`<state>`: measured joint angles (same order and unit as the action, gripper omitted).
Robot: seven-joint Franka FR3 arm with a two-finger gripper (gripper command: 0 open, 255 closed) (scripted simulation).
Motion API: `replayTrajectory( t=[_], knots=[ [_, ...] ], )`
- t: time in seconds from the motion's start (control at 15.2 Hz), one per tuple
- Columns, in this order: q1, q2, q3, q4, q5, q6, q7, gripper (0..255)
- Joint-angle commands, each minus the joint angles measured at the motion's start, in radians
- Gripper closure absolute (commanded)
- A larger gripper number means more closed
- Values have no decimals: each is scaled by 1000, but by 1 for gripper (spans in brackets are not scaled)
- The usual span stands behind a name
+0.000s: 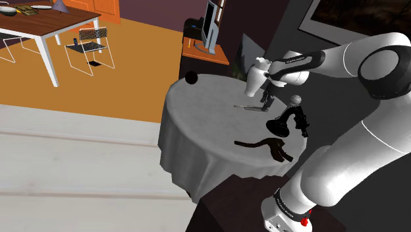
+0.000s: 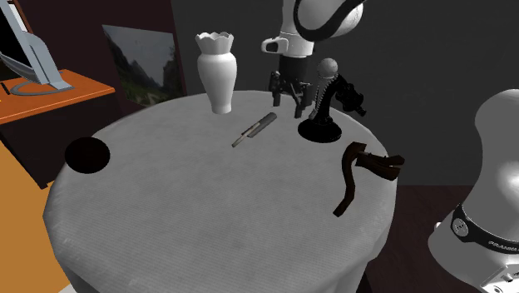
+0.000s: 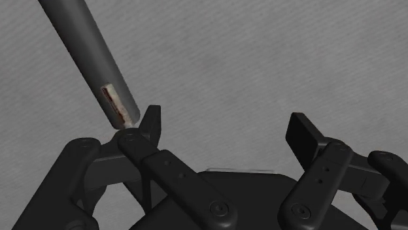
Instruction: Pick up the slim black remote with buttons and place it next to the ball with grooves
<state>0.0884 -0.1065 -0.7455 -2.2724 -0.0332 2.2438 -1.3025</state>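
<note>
The gripper [image 3: 227,124] hangs over the round table [image 2: 208,225], its fingers apart, one tip just beside the slim dark remote [image 3: 91,55]. The remote lies near the table's middle, its far end cut off. The black ball [image 2: 88,155] sits at the table's edge, well apart, its grooves seemingly lost in the dark.

- The white arm [image 1: 369,142] rises from the shoulder view's lower right, folds at a dark joint near the upper right, and reaches toward that view's left.
- The forearm, with a dark band around it, slopes down to the hand.
- In the second exterior view the last white link [image 2: 293,42] hangs straight down.
- The black claw [image 1: 267,100] [image 2: 287,96] [image 3: 227,127] points downward.
- Its two fingers [image 3: 152,124] stand well apart in the wrist view, with nothing clasped between them.
</note>
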Motion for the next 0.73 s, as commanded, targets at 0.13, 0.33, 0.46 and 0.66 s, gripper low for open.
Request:
replayTrajectory(
  t=[0.13, 0.33, 0.46, 0.66],
  knots=[
    [-3, 216, -37, 125, 180, 37, -256, 0],
    [-66, 367, -3, 235, 301, 37, -421, 0],
    [-118, 457, 31, 317, 361, 31, -509, 0],
    [-176, 548, 74, 399, 411, 31, -584, 0]
  ],
)
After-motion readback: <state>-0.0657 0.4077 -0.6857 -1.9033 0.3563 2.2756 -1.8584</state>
